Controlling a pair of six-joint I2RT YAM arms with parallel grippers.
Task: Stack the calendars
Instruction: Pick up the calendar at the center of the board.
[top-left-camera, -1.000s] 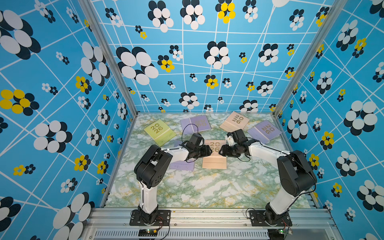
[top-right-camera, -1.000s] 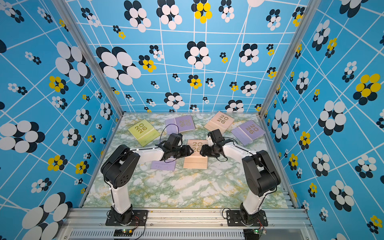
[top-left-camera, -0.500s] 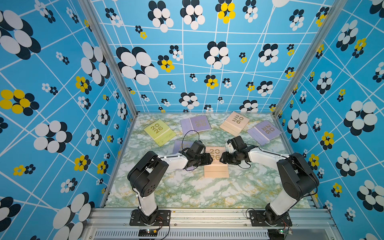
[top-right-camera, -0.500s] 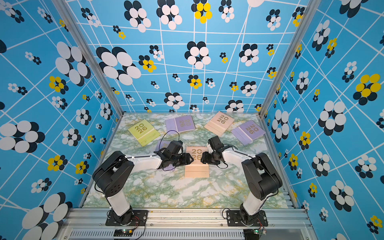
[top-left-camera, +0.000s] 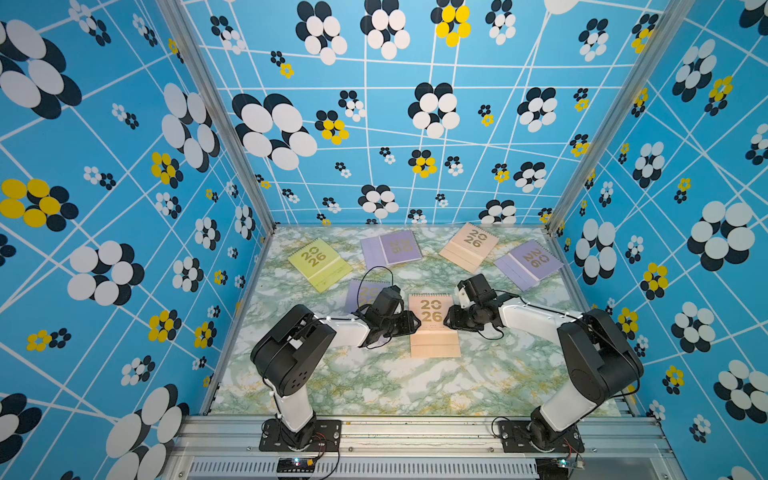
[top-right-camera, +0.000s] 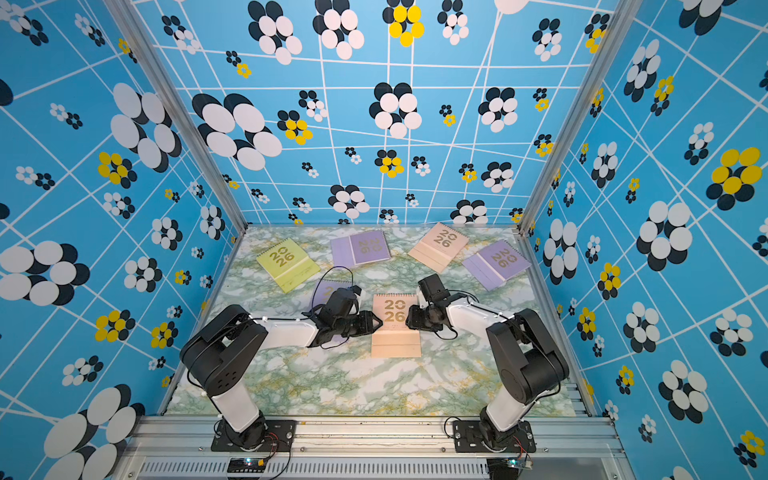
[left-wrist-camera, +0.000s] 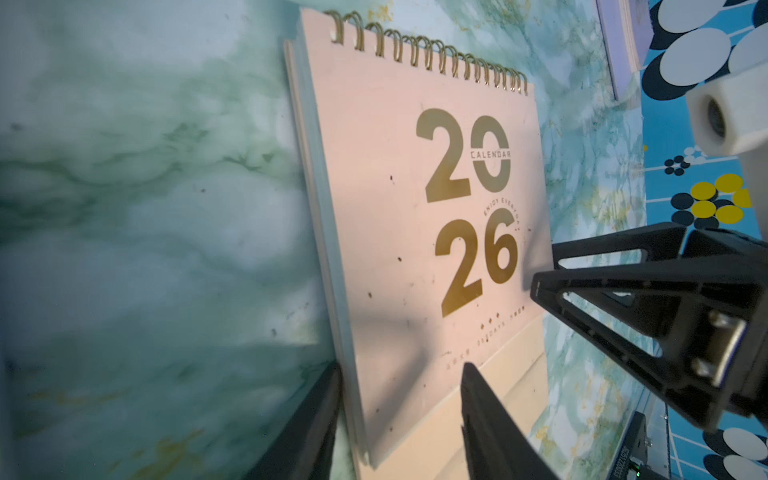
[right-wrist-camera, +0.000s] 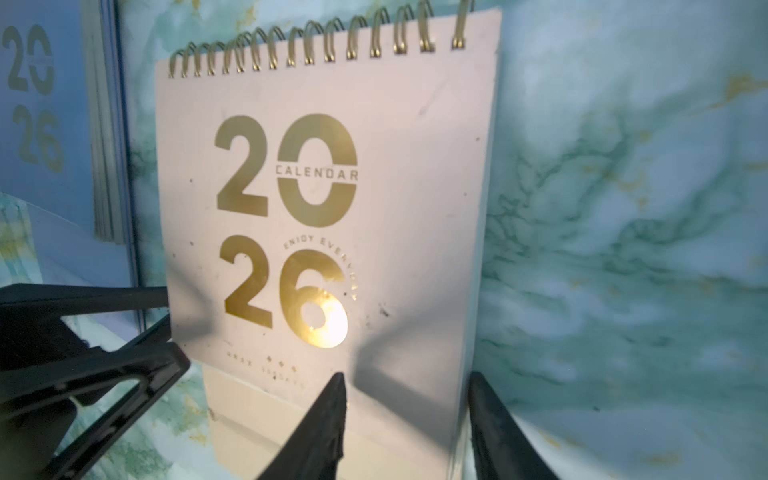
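**Peach calendar (top-left-camera: 430, 311) flanked by both grippers**

The calendar lies flat at the middle of the table (top-left-camera: 395, 386), long axis running near edge to far edge, spiral binding (top-left-camera: 430, 296) toward the far edge. The left gripper (top-left-camera: 413, 323) and right gripper (top-left-camera: 448, 320) each straddle one long side, jaws apart; a pinch cannot be confirmed. Risk: uneven closing may skew it; its near flap (top-left-camera: 434, 347) may sag when lifted.

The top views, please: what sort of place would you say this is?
Probably a robot test cell: a left arm and right arm bolted to an aluminium rail, a marble-print tabletop, and blue flower-print walls closing it in.
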